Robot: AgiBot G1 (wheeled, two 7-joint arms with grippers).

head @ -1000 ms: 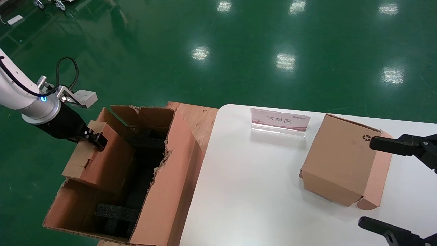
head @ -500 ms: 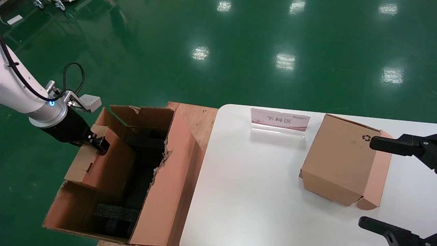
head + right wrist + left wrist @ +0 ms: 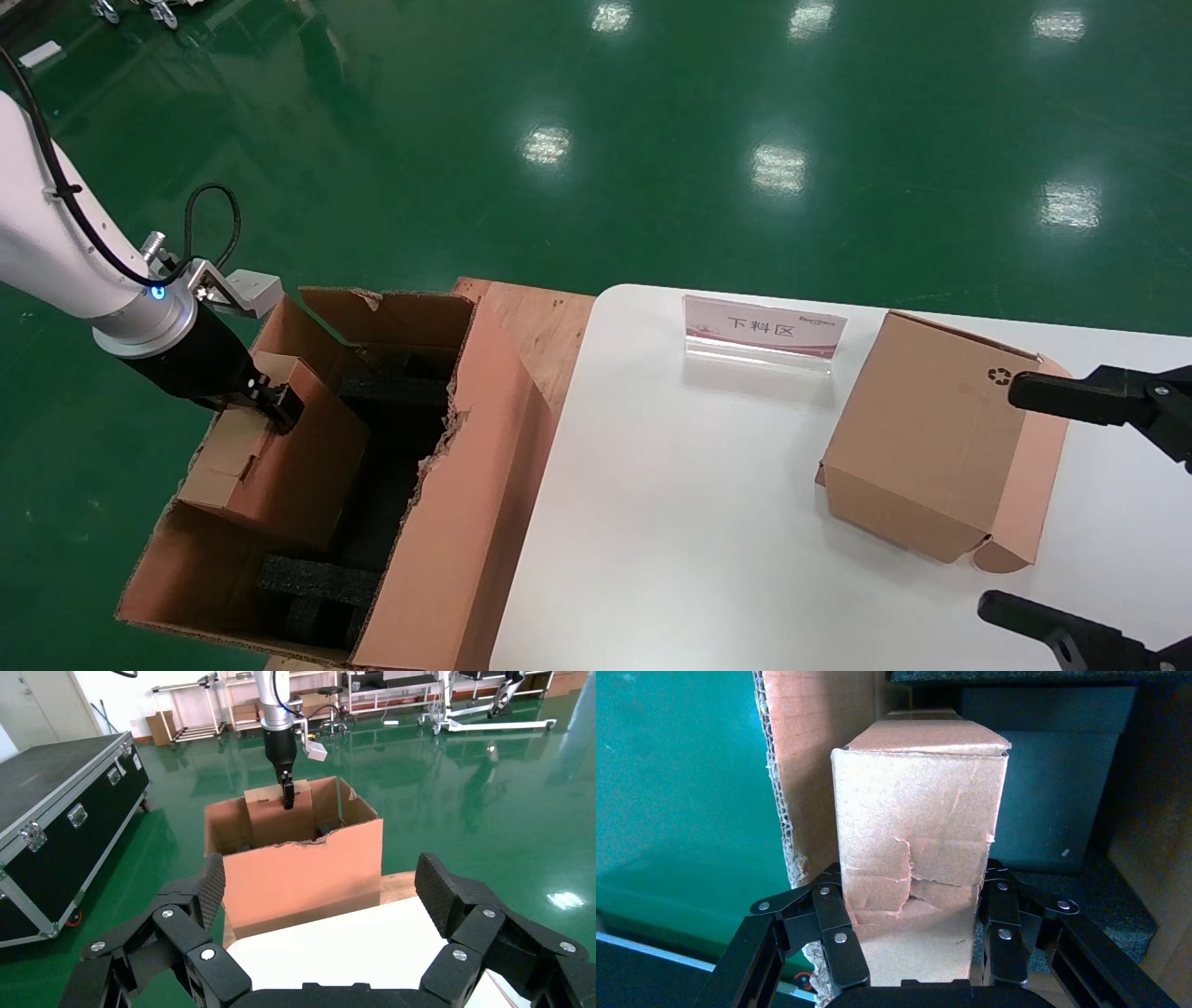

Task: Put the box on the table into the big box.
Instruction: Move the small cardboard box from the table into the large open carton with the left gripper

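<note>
The left pincer (image 3: 270,399) reaches down at the far left end of the big box (image 3: 447,522), its fingers (image 3: 838,941) clamped on opposite faces of the box (image 3: 279,447). The wrist view shows the two black fingers pressing the cardboard on either side, where the surface is creased and torn between them. The box is held partly inside the big box, against its left wall, with its upper part above the ragged rim. It hangs tilted, the gripped end higher. Whether its lower end touches anything inside cannot be told. Black foam blocks (image 3: 317,580) lie within the big box, one near its front end and more behind the held box.

The big box stands on a wooden pallet just beside the left edge of the bench (image 3: 670,522), the pallet (image 3: 535,321) showing at its far corner. Its right wall has a torn, jagged top edge.

On the bench stands a small acrylic sign (image 3: 764,328) with Chinese characters, near the far edge. To its right sits a second cardboard box (image 3: 931,438) bearing a black recycling symbol, resting on the bench top with its flap side towards the front.

The right pincer (image 3: 1085,503) hovers at the right end of the bench with its fingers spread wide apart, one fingertip over the far right corner of the second cardboard box and the other lower down past its near corner. It grips nothing.
</note>
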